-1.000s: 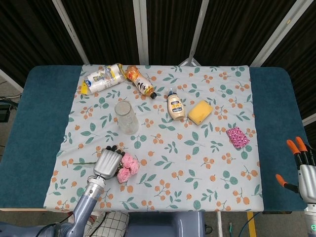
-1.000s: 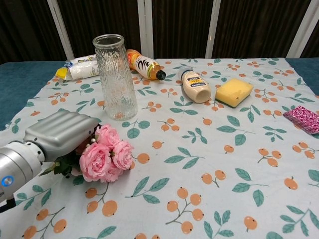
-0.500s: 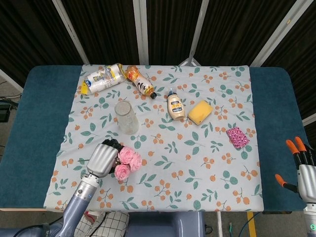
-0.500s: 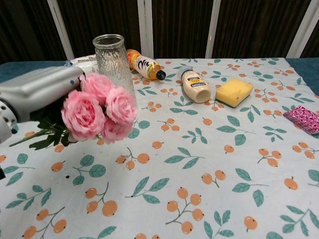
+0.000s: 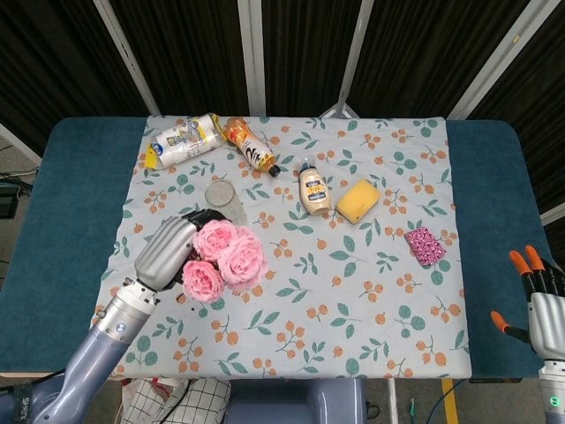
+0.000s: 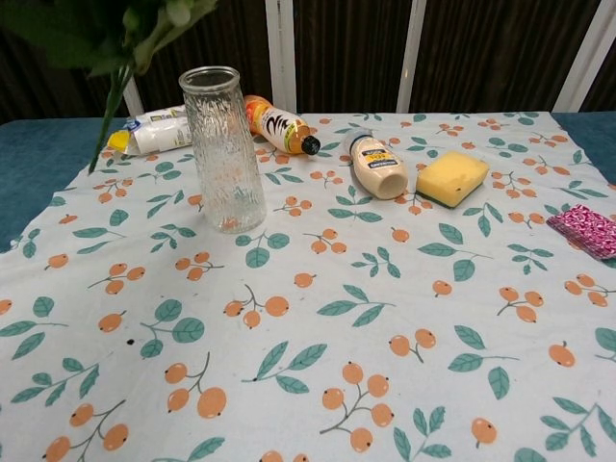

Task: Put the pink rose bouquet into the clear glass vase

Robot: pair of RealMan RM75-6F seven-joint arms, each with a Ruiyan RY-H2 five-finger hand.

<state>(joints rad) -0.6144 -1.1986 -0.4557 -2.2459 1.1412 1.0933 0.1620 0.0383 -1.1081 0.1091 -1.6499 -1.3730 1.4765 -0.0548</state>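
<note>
Carrying stage: the left hand grips the pink rose bouquet aloft beside the clear glass vase, which stands upright on the floral tablecloth. In the chest view only leaves and stem show. Next, the stems likely need aiming down at the rim. The right hand rests apart, empty.
</note>
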